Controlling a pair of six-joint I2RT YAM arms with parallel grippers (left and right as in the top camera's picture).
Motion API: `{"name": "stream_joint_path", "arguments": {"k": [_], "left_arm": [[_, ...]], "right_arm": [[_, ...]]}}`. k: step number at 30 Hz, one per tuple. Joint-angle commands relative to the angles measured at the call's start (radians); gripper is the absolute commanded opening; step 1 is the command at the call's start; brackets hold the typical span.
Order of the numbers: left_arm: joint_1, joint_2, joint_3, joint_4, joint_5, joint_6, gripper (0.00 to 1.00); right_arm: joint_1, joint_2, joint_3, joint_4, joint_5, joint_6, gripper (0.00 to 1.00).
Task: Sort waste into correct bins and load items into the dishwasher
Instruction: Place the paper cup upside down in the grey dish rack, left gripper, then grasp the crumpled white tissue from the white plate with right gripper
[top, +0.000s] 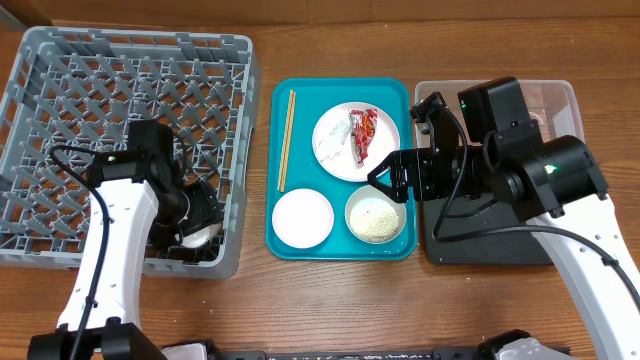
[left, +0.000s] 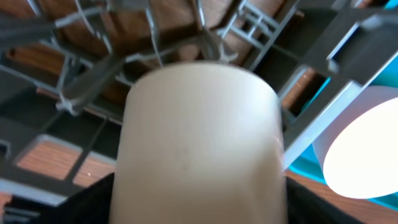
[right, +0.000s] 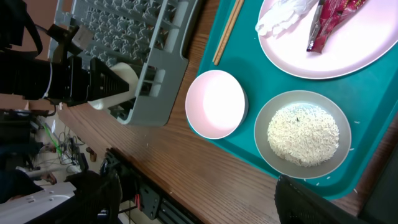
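Early days here, by my reckoning. The left pincer (top: 198, 228) is down in the near right corner of the rack (top: 130, 40), letting go of a cream cup (left: 199, 143). Its wrist camera shows the cup filling the gap between the dark fingers, with grey pegs right behind it. That looks like the one item going in; I can't spot any other dish in the rack.

Everything else sits on the teal tray (top: 300, 170) in the middle of the table (top: 320, 300). The plate (top: 340, 165) is at the tray's far right, with the red wrapper (top: 363, 132) and the tissue (top: 330, 145) lying on it side by side. The chopsticks (top: 286, 140) run along the tray's left edge. The white bowl (top: 302, 217) sits near left, nothing in it. The green-rimmed bowl (top: 350, 215) sits near right, heaped with rice (top: 376, 218).

So no waste is sorted yet, I'd say. The clear tub (top: 560, 95) at far right and the black tray (top: 490, 250) in front of it show nothing inside where I can see them, though the right arm covers a good part of both. Plate, two bowls and chopsticks are all left to load.

Now the right pincer (top: 383, 177): fingers spread, gripping nothing, hanging over the tray's right side between plate and rice bowl. The wrapper lies just beside it, toward the far side, not touching. The rice bowl is just to its near side.
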Motion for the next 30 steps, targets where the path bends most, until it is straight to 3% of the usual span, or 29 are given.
{"name": "stream_joint_path", "arguments": {"k": [1, 4, 12, 14, 17, 22, 30], "left_arm": [[0.005, 0.004, -0.009, -0.024, 0.025, -0.003, 0.93], [0.006, 0.004, 0.006, -0.042, 0.044, -0.004, 1.0], [0.0, -0.002, 0.257, -0.19, 0.062, 0.039, 1.0], [-0.015, -0.017, 0.353, -0.217, 0.109, 0.096, 0.93], [-0.054, -0.068, 0.472, -0.22, 0.151, 0.151, 0.88], [-0.139, -0.234, 0.595, -0.133, 0.087, 0.19, 0.95], [-0.164, -0.479, 0.595, -0.077, 0.104, 0.251, 1.0]], "right_arm": [[0.005, -0.002, 0.011, 0.002, 0.008, 0.0, 0.81], [0.005, -0.002, 0.011, 0.001, 0.008, 0.0, 0.81], [0.005, -0.002, 0.011, -0.012, 0.045, 0.001, 0.81], [0.005, -0.002, 0.011, -0.005, 0.045, 0.002, 0.81], [0.005, -0.002, 0.011, 0.026, 0.045, 0.034, 0.81], [0.021, 0.01, 0.011, 0.148, 0.06, 0.134, 0.8], [0.202, 0.227, 0.011, 0.267, 0.4, 0.177, 0.77]]}}
